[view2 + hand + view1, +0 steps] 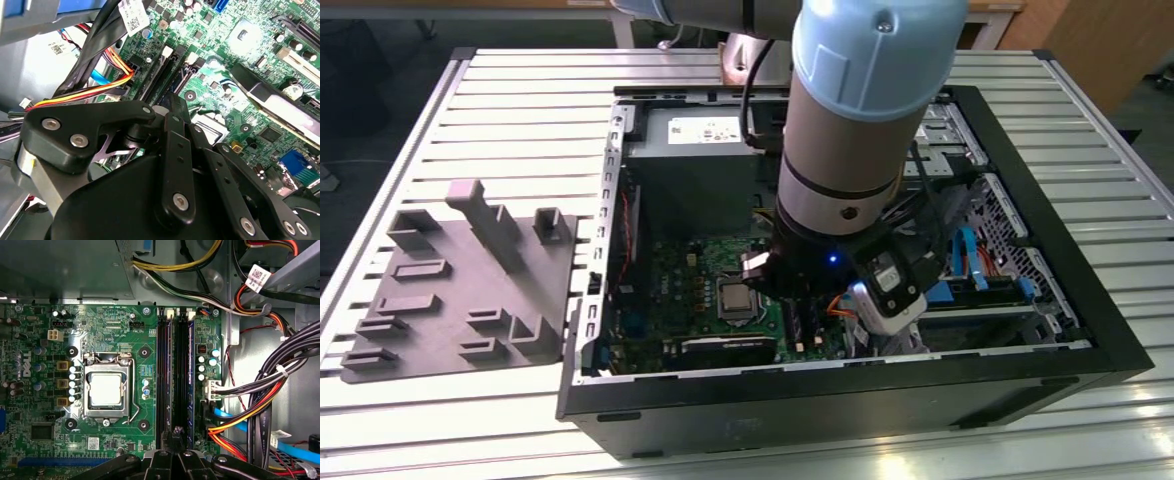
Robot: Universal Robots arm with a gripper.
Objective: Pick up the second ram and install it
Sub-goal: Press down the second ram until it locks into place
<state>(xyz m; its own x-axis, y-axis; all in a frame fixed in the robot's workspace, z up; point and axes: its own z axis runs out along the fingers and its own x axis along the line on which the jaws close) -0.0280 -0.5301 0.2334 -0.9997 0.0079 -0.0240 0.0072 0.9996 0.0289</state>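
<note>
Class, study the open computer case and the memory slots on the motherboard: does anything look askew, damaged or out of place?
Nothing stands out. In the first wrist view, memory boards sit straight in the black slots of the green motherboard, level along their length. The cables are bundled to one side of the slots. The gripper hovers over the slots' end.

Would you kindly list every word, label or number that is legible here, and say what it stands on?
None can be read with confidence.
Cable tag: a code pattern, print too small.
White label on the power supply: too small.
Sticker on the motherboard: too small.
</note>
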